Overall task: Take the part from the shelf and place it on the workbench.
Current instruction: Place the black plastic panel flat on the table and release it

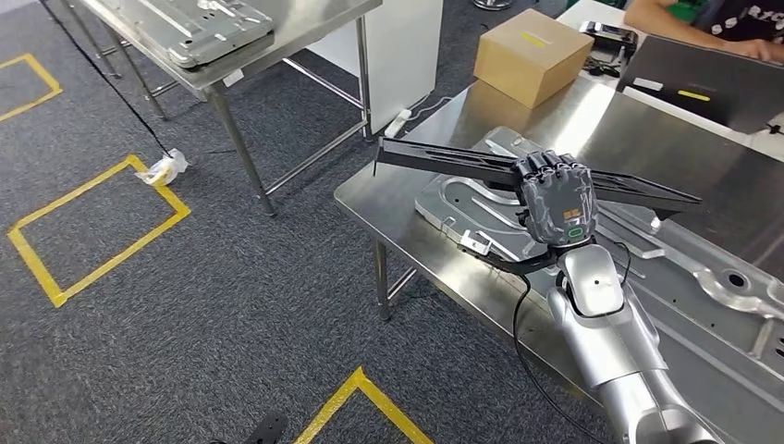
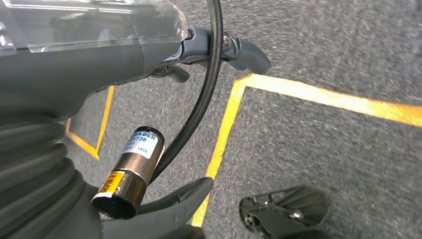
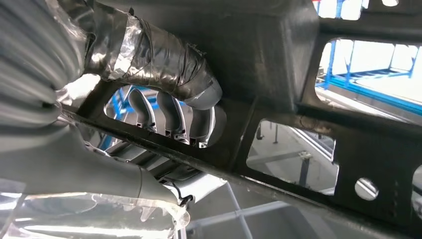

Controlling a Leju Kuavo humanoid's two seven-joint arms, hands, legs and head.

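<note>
My right hand (image 1: 557, 199) grips a long, flat black frame part (image 1: 434, 157) and holds it roughly level just above the steel workbench (image 1: 592, 129). The part reaches past the bench's left corner. In the right wrist view, my taped thumb (image 3: 164, 59) lies on one side of the black part (image 3: 278, 59) and my fingers (image 3: 169, 114) curl through a cut-out in it. My left hand (image 2: 219, 50) hangs over the carpet and holds nothing.
A silver stamped panel (image 1: 703, 268) lies on the bench under the part. A cardboard box (image 1: 533, 55) and a dark flat panel (image 1: 703, 88) sit at the back, beside a person's arm (image 1: 712, 23). Another steel table (image 1: 277, 55) stands at the far left. Yellow tape (image 1: 102, 227) marks the floor.
</note>
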